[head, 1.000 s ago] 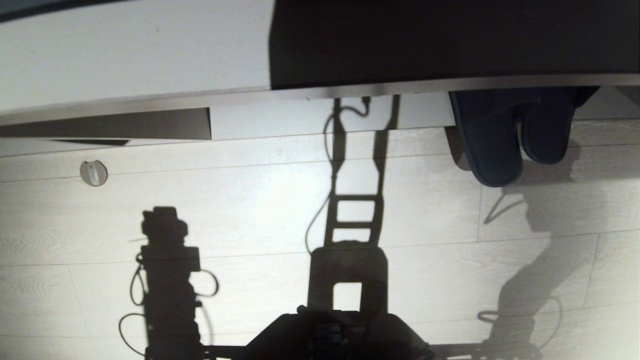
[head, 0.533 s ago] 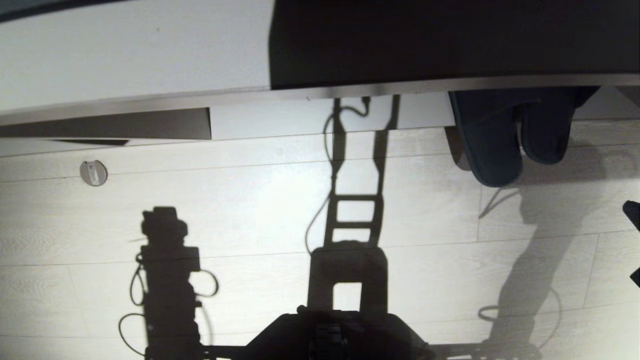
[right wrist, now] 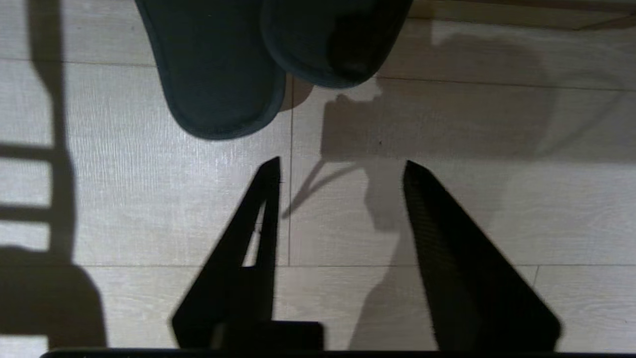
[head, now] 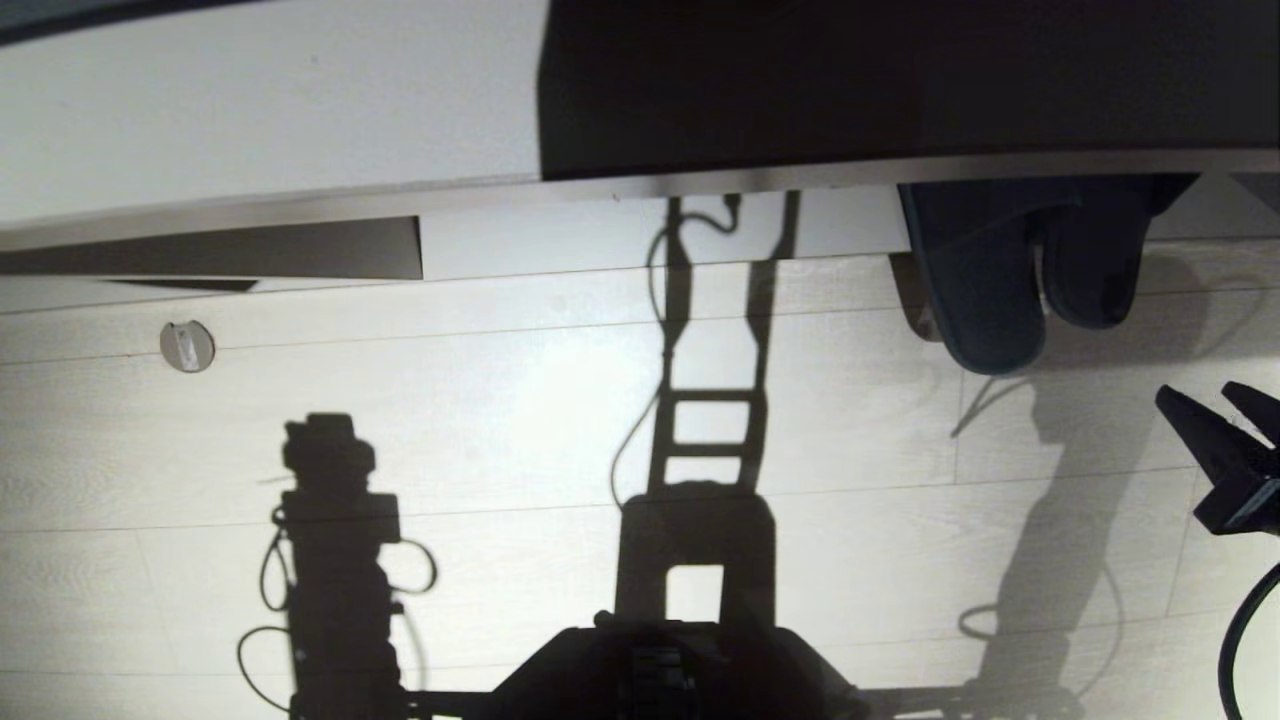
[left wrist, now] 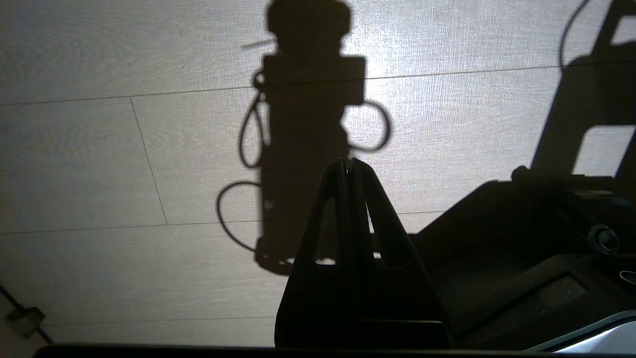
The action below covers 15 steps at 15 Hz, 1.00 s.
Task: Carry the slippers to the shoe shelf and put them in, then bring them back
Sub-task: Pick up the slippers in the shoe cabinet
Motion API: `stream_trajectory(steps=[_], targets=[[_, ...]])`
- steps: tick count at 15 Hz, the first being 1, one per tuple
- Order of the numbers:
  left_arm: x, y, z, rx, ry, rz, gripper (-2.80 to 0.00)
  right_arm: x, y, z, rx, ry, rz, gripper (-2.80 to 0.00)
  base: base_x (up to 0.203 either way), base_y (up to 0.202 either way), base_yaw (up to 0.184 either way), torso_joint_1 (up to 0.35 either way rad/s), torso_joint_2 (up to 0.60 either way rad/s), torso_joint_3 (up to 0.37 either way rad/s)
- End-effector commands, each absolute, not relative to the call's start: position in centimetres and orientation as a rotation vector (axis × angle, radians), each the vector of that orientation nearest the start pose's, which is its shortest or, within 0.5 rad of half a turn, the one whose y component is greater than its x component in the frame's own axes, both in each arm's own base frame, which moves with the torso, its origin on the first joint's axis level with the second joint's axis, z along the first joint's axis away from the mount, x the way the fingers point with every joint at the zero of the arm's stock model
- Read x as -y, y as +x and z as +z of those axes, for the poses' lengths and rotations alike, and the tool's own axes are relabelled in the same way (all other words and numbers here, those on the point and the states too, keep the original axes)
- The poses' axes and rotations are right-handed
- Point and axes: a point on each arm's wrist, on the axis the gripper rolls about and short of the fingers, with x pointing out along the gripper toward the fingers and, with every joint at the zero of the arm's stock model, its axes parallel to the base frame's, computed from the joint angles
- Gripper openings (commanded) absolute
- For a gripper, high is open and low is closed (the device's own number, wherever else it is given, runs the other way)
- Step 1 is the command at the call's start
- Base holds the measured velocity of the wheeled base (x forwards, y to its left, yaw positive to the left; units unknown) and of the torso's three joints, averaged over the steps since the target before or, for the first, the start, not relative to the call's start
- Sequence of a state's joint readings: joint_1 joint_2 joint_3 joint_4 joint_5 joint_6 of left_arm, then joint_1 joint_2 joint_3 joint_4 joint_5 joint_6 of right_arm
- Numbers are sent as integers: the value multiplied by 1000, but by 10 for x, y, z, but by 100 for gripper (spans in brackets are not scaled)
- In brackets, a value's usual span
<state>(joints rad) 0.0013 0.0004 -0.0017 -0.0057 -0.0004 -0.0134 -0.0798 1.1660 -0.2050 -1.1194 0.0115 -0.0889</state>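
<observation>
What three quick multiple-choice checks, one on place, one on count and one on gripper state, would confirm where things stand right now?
1. Where do the slippers lie?
A. Above the floor, partly under the furniture edge
B. In the right gripper
C. Beside the round floor fitting

2. How many slippers show?
A. One
B. Two
C. Three

3. How is the right gripper?
A. Shut on a slipper
B. Open, empty, short of the slippers
C. Out of view

Answers: 1 A, their far ends sit beneath the overhang; 2 B, a pair side by side; 3 B, bare floor shows between the fingers.
</observation>
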Motion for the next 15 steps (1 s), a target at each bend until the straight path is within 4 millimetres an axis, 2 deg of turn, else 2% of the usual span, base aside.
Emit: stream_trajectory(steps=[1,4,15], targets=[[0,-23,77,8,-14,1,-280,12,152,193,154,-99,-75,0,0,0,0,0,0,0],[0,-23,77,7,-14,1,-280,12,156,194,161,-99,-76,0,0,0,0,0,0,0],[0,-23,77,8,-14,1,-280,23,206,199,179,-94,-107,0,0,0,0,0,0,0]])
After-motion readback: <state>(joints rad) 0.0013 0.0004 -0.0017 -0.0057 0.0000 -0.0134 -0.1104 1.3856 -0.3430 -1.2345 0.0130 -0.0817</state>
